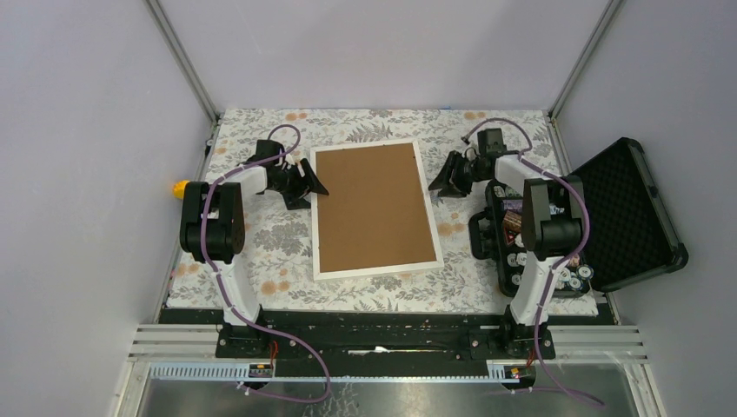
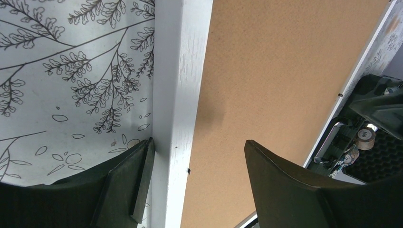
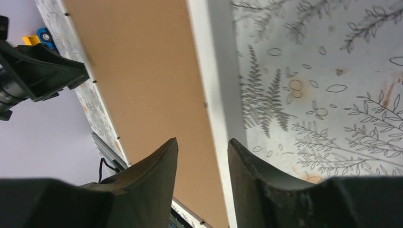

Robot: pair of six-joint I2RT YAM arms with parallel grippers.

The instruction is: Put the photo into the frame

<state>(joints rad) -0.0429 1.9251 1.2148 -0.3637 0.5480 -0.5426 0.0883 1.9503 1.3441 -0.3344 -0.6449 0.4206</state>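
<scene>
The white frame (image 1: 379,269) lies flat in the middle of the table with a plain brown backing board (image 1: 374,208) filling it. The photo is hidden. My left gripper (image 1: 315,198) is open and straddles the frame's left edge (image 2: 178,95): one finger (image 2: 128,180) is over the cloth, the other (image 2: 285,185) over the board (image 2: 266,71). My right gripper (image 1: 434,193) is open with a narrower gap (image 3: 203,141) and is just outside the frame's right edge (image 3: 214,95). Neither gripper holds anything.
A floral tablecloth (image 1: 261,252) covers the table. An open black foam-lined case (image 1: 626,208) with small items sits at the right edge, beside the right arm. A yellow object (image 1: 179,188) lies off the cloth at the left. Grey walls enclose the table.
</scene>
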